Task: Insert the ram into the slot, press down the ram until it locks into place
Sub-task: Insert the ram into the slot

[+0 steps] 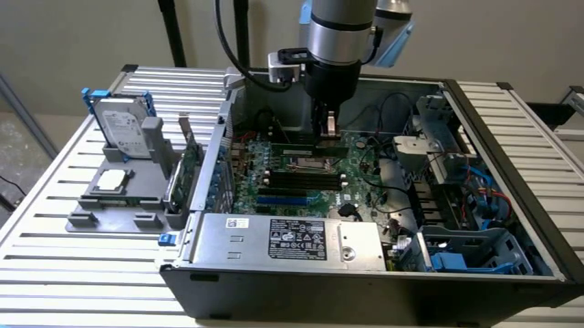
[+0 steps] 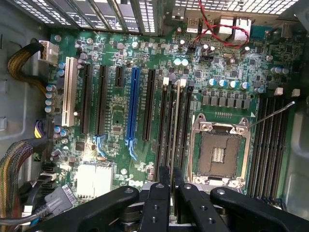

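- The gripper (image 2: 170,175) is clenched on the ram (image 2: 176,126), which is seen edge-on.
- The ram stands over the dark slots (image 2: 164,126) just beside the CPU socket (image 2: 219,152). I cannot tell whether it is seated.
- To do this well, I judge the ram must be upright, parallel to its slot, and pressed evenly.
- The pale latches (image 2: 182,83) at the far end should show locking.
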Tool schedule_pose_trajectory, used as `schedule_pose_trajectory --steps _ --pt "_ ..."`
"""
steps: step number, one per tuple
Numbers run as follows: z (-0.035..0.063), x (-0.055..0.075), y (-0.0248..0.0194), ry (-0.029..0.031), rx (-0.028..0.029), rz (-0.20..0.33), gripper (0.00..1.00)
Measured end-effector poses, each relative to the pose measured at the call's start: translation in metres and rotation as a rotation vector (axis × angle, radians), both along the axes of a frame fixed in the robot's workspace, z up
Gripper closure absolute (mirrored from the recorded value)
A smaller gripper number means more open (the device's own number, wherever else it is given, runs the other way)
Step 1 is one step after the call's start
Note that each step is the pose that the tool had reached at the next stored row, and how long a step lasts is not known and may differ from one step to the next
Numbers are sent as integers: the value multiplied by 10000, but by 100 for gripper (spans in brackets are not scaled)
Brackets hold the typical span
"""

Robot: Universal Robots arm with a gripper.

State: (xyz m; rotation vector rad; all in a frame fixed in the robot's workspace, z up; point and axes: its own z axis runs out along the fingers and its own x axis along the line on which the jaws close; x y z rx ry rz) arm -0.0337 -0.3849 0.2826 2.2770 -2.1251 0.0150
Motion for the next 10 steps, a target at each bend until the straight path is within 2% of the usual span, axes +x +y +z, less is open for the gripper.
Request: schedule_pose_trajectory --steps 6,10 --pt "-78 0 -12 -1 -53 0 86" --pt "-125 0 -14 -1 -119 -4 86"
